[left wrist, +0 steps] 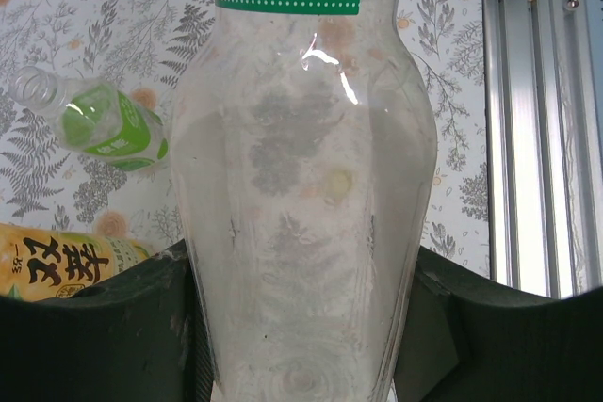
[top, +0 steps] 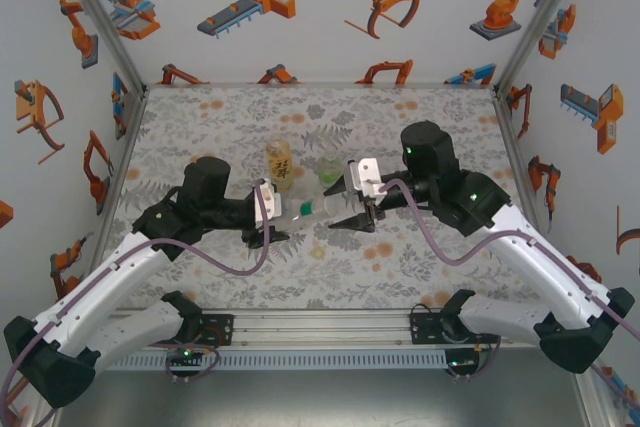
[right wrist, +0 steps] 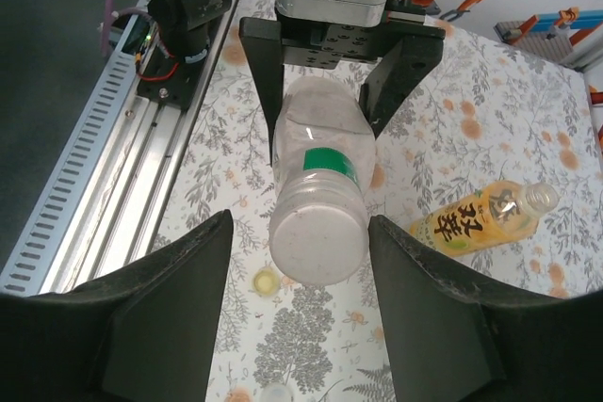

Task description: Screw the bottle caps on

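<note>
My left gripper is shut on the base end of the slim colourless bottle with the green label and holds it level above the table. In the left wrist view the bottle stands between both fingers. A whitish cap sits on its mouth end. My right gripper is open around that cap, with a gap on the left side. A pale yellow cap lies on the table below. The amber bottle and the green-tinted bottle lie uncapped behind.
The aluminium rail runs along the near table edge, close beside the held bottle in the left wrist view. A small whitish round thing lies on the cloth under my right gripper. The floral cloth lies bare to the right.
</note>
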Tool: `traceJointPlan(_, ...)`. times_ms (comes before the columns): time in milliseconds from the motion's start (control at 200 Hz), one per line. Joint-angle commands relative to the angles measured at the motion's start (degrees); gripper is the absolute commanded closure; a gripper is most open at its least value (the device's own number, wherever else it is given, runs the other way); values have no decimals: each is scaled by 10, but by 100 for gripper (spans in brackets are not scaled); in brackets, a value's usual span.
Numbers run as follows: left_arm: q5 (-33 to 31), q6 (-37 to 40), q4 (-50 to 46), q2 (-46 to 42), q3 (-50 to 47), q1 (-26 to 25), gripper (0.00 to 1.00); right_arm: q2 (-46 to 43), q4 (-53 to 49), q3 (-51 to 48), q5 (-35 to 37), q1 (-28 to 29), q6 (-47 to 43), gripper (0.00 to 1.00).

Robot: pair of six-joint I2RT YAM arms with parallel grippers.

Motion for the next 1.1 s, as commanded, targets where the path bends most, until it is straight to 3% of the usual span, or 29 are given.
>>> traceJointPlan(0,24,3,3,0,13,-3,100,6,-8,25,1,6,-12,46)
traceJointPlan(651,25,4,2,-2,12,-3,100,12,-20,31,40,8,-20,53)
traceJointPlan(881,23,4,2,-4,12,-3,100,11,-21,30,36,9,-15,65)
traceJointPlan(1096,18,5,2,-8,10,-3,100,-3,42,1,41,12,106,75)
